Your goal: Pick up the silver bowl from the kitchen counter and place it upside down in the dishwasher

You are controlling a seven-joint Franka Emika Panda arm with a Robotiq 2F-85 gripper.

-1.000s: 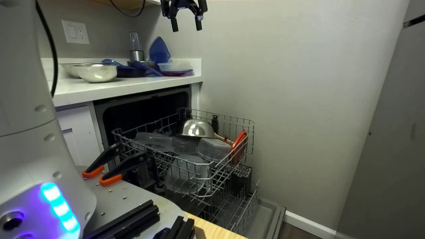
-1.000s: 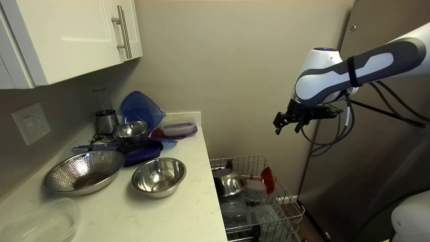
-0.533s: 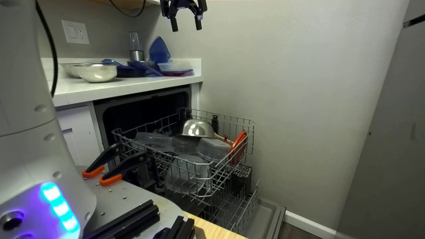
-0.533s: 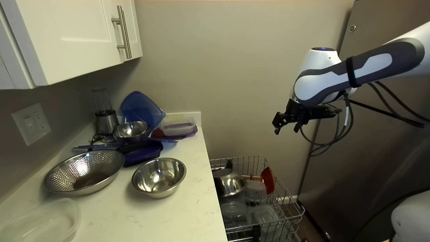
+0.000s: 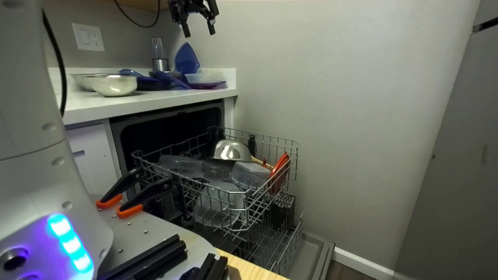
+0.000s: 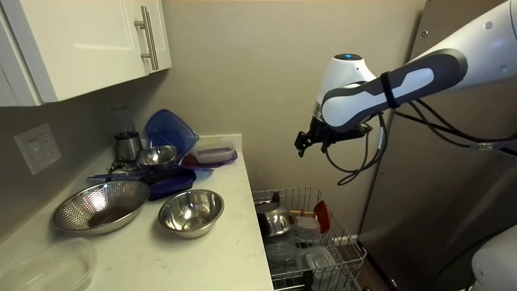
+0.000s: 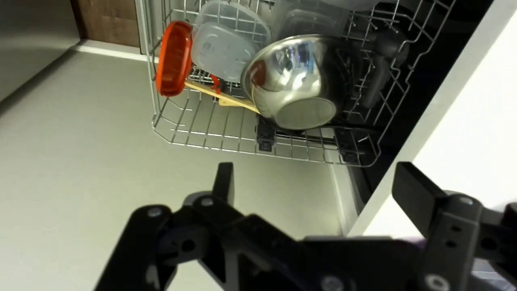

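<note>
Two silver bowls stand open side up on the white kitchen counter (image 6: 234, 254): a nearer one (image 6: 191, 214) close to the front edge and a smaller, darker one (image 6: 157, 157) at the back. The nearer bowl also shows in an exterior view (image 5: 113, 86). The dishwasher (image 5: 171, 122) is open with its wire rack (image 6: 313, 188) pulled out. An upside-down steel bowl (image 5: 232, 151) lies in the rack and shows in the wrist view (image 7: 299, 76). My gripper (image 5: 199, 32) is open and empty, high above the rack. Its parted fingers show in the wrist view (image 7: 315, 178).
A colander (image 6: 101, 206), a clear container (image 6: 50, 264) and blue plastic pieces (image 6: 171, 184) are on the counter. A white wall cabinet (image 6: 93, 44) hangs above it. Clear tubs (image 5: 251, 175) and a red container (image 5: 279, 171) occupy the rack. A tall grey door stands at the right.
My gripper and arm have moved left in both exterior views, towards the counter side. The gripper stays open and empty. The bowls and rack have not moved.
</note>
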